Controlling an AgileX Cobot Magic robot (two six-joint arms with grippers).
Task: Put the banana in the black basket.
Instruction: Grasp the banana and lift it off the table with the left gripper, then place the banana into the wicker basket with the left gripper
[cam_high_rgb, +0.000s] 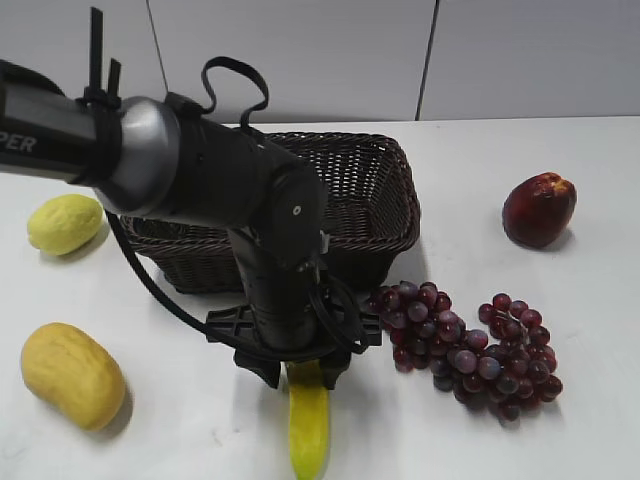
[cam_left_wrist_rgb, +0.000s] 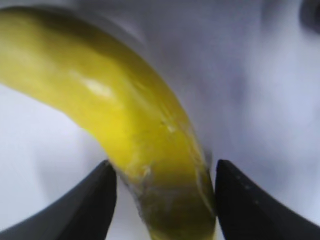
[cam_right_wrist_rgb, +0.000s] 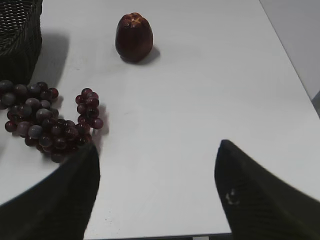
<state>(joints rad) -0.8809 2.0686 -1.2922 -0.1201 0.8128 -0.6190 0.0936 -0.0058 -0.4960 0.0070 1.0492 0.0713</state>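
1. The banana (cam_high_rgb: 308, 432) lies on the table (cam_high_rgb: 560, 420) at the near edge, just left of the middle, pointing away from that edge toward the basket. It is not in the basket yet.
2. The left hand (cam_high_rgb: 300, 375) is down over the banana's far end. In the left wrist view the two dark fingers (cam_left_wrist_rgb: 85, 205) flank the fruit (cam_left_wrist_rgb: 135, 125) on both sides, close against its skin near the greenish end. The view is blurred, but they are not pinching it yet, only standing beside it.
3. Judgement: the hand straddles one end, not the middle, probably because that end is nearest the arm. Held so far from its balance point, the long fruit may droop or swing when lifted.
4. The black basket (cam_high_rgb: 385, 215) sits toward the far edge, just behind the left arm, open side up. Nothing can be seen inside it from here; the arm hides much of it.
5. The right hand (cam_right_wrist_rgb: 157, 192) hangs spread above bare table near the right edge, gripping nothing. It looks parked clear of the work.
6. Other fruit: a bunch of grapes (cam_high_rgb: 465, 350) just right of the banana and in front of the basket, a dark red fruit (cam_high_rgb: 540, 208) near the right edge, and two yellow fruits (cam_high_rgb: 70, 375) at the left edge.
7. Judgement: the grapes sit near the lift path, so a straight rise before moving back would avoid brushing them.
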